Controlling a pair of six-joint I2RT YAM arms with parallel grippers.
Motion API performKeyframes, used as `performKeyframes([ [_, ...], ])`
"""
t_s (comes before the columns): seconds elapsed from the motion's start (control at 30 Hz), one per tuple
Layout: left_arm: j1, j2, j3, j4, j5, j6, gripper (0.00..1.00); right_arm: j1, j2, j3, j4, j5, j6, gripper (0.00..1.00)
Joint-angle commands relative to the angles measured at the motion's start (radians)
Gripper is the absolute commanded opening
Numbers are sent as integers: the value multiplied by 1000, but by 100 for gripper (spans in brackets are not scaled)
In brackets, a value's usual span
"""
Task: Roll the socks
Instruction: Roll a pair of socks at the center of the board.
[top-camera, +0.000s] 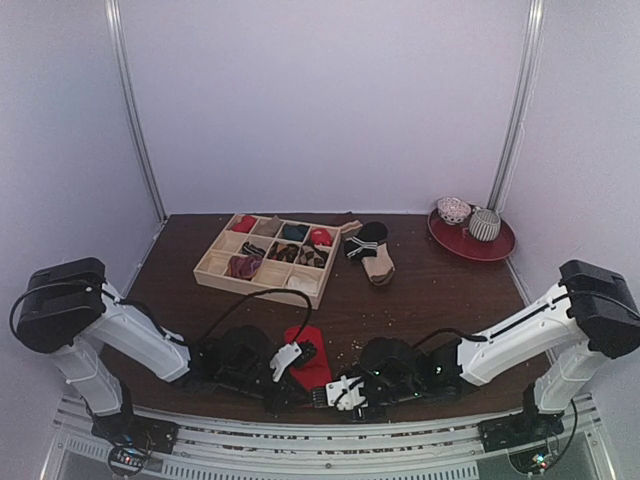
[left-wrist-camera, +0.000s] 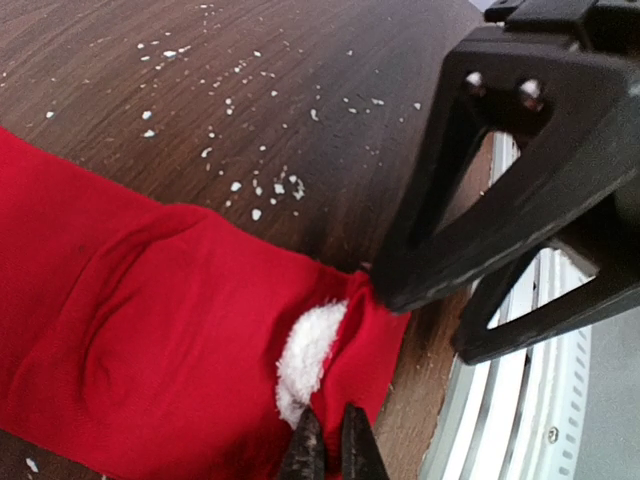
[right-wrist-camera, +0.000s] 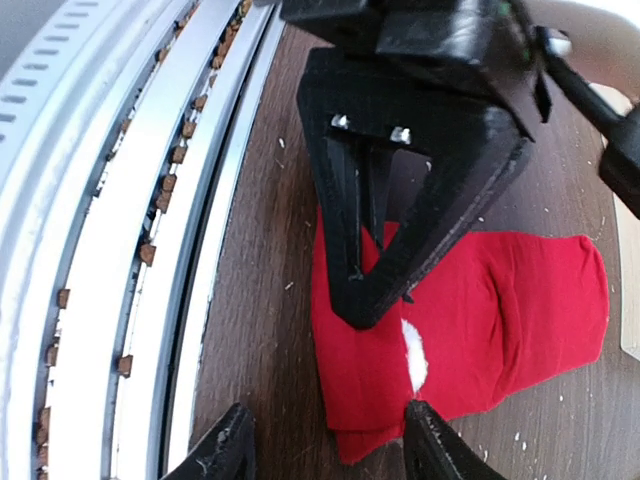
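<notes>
At the near edge of the dark wooden table (top-camera: 440, 300), two robot arms meet over a red sock (right-wrist-camera: 520, 290) as the rolling job appears to be only just getting under way. The sock lies lengthwise between them, its near end just beside the metal rail (right-wrist-camera: 120, 250) that fronts the bench and the rest reaching away across the tabletop, flat and unrolled. The left gripper (right-wrist-camera: 362, 300) comes down on that near end with its jaws pressed together, seemingly pinching a small tuck of red fabric, and a patch of white lining (right-wrist-camera: 412, 358) shows right beside its tips where the cloth is turned up. The right gripper (right-wrist-camera: 330, 455) hovers low over the same end with its fingers spread apart, one on each side of the sock's corner and gripping nothing. Judging by the layout, what is done amounts to a first fold or pinch at the end; there is no tight cylinder yet, and nearly the whole length of the sock waits to be wound up. The other sock of the pair cannot be made out near the arms, so its roll looks to be untouched. Farther back stands a wooden compartment tray (top-camera: 255, 283) holding several bundled items, and just beside it lie a black striped sock (top-camera: 362, 243) and a tan sock (top-camera: 378, 266), well apart from the action. Pale crumbs (left-wrist-camera: 262, 190) dot the wood around the work.
</notes>
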Motion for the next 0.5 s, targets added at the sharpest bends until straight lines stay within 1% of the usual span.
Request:
performKeyframes([
  [0.0, -2, 32, -34, -158, 43, 2, 0, 13, 47, 49, 47, 67, -64, 50],
  [0.2, 1, 38, -41, -156, 53, 8, 0, 23, 82, 60, 59, 79, -74, 47],
  [0.3, 2, 36, -46, -151, 61, 9, 0, 23, 117, 76, 23, 100, -66, 42],
  [0.47, 12, 37, -51, -149, 65, 12, 0, 23, 152, 67, 26, 74, -28, 34],
])
